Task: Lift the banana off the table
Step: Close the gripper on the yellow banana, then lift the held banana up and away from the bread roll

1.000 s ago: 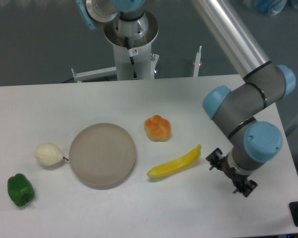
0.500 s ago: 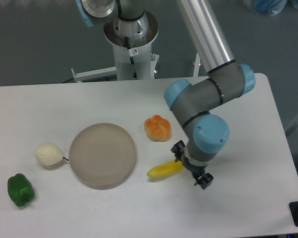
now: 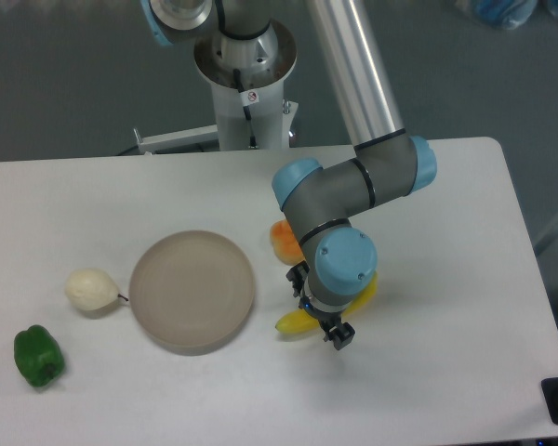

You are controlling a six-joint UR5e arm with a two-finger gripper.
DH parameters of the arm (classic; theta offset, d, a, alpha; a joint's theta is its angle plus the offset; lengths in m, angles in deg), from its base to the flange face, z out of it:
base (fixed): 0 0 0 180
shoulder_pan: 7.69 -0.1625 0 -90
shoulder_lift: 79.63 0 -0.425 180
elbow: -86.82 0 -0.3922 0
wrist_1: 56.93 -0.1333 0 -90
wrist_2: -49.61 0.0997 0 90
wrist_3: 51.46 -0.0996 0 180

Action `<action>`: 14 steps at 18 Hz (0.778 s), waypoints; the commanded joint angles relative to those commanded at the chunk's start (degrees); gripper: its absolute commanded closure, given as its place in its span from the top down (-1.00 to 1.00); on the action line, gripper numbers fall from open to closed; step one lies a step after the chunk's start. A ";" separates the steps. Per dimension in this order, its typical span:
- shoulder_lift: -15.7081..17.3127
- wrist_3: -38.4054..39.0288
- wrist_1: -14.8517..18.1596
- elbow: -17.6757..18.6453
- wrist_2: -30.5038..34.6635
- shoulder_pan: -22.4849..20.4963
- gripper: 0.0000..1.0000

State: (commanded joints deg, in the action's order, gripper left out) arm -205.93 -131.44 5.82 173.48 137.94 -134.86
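Note:
The yellow banana (image 3: pixel 292 322) lies on the white table (image 3: pixel 446 242), right of the round plate. Only its left end and a bit of its right tip (image 3: pixel 365 291) show; the arm's wrist covers its middle. My gripper (image 3: pixel 319 307) hangs directly over the banana's middle, its black fingers (image 3: pixel 340 335) straddling it. The jaws look spread across the banana, but the fingertips are hidden below the wrist. I cannot tell whether they touch it.
A grey-brown round plate (image 3: pixel 192 291) sits left of the banana. A lumpy orange fruit (image 3: pixel 283 239) is partly hidden behind the arm. A cream pear-shaped fruit (image 3: pixel 91 290) and a green pepper (image 3: pixel 38 357) lie at the left. The robot base (image 3: pixel 245 74) stands behind.
The arm has swung left from the table's right side. The gripper moved from beside the banana's right tip to over its middle. The banana has not moved.

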 joint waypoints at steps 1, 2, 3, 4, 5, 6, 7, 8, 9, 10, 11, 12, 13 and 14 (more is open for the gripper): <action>0.00 0.00 -0.44 -0.09 0.09 0.09 -0.18; -0.09 0.17 -0.88 -0.09 0.09 0.00 -0.45; -0.17 0.52 -1.49 -0.09 0.09 0.09 -0.69; -0.18 0.53 -1.85 -0.35 -0.09 0.00 -0.88; -0.18 0.53 -1.76 -0.70 -0.09 -0.17 -0.97; -0.09 0.53 -1.76 -1.40 -0.26 -0.52 -1.00; -0.09 0.53 -1.50 -2.28 -0.35 -0.70 -1.00; -0.09 0.62 -1.06 -3.07 -0.35 -0.88 -1.00; 0.00 1.14 -0.88 -3.95 -0.44 -1.40 -1.00; 0.26 1.75 -0.62 -5.09 -0.44 -2.36 -1.00; 0.44 1.85 0.77 -6.66 -0.44 -3.07 -1.00; 0.44 1.85 2.79 -9.03 -0.27 -3.86 -1.00; 0.27 1.76 5.42 -12.01 0.08 -4.82 -1.00; 0.00 1.76 6.84 -14.04 0.17 -5.09 -1.00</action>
State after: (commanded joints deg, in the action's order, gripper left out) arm -205.92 -129.68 12.66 159.44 138.11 -139.96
